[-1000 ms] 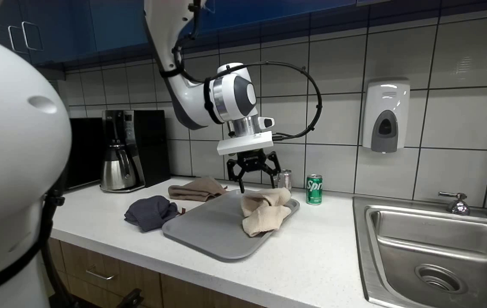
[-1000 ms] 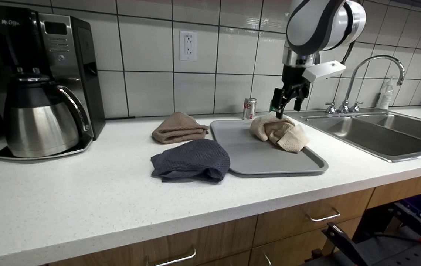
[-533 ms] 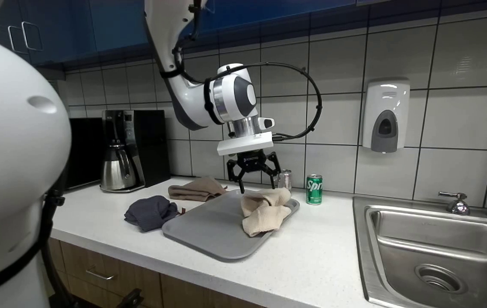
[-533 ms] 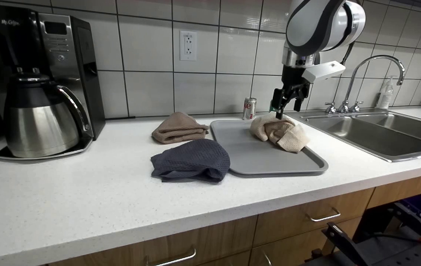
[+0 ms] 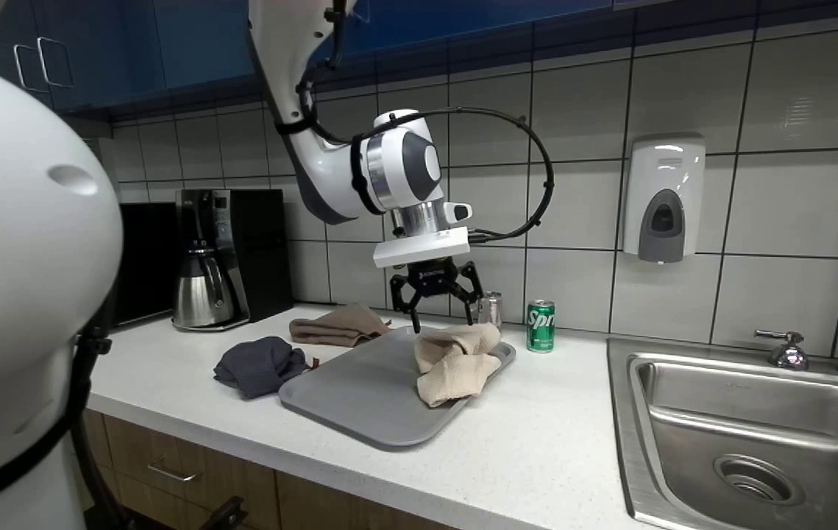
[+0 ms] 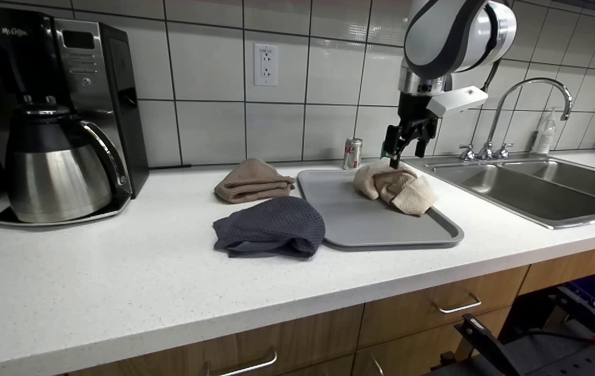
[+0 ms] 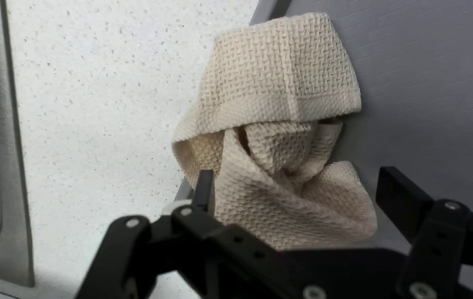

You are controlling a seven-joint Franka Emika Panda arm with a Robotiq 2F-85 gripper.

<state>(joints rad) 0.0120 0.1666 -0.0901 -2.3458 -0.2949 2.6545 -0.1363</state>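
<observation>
My gripper (image 5: pixel 444 322) is open, its two black fingers spread wide with nothing between them. It points down just above the crumpled beige cloth (image 5: pixel 458 372). In the wrist view the gripper (image 7: pixel 296 178) has one finger on either side of the cloth's near part (image 7: pixel 286 199); whether a fingertip touches the cloth I cannot tell. The cloth lies on the grey tray (image 5: pixel 360 401) and hangs over one edge of it. A dark blue cloth (image 6: pixel 271 227) lies against the tray's side on the counter. A folded brown cloth (image 6: pixel 253 183) lies behind it.
A green Sprite can (image 5: pixel 541 326) and a silver can (image 6: pixel 352 153) stand near the tiled wall. A coffee maker (image 6: pixel 98 99) with a steel carafe (image 6: pixel 62 172) stands at one end. A steel sink (image 5: pixel 742 442) with a tap (image 6: pixel 529 86) is at the other.
</observation>
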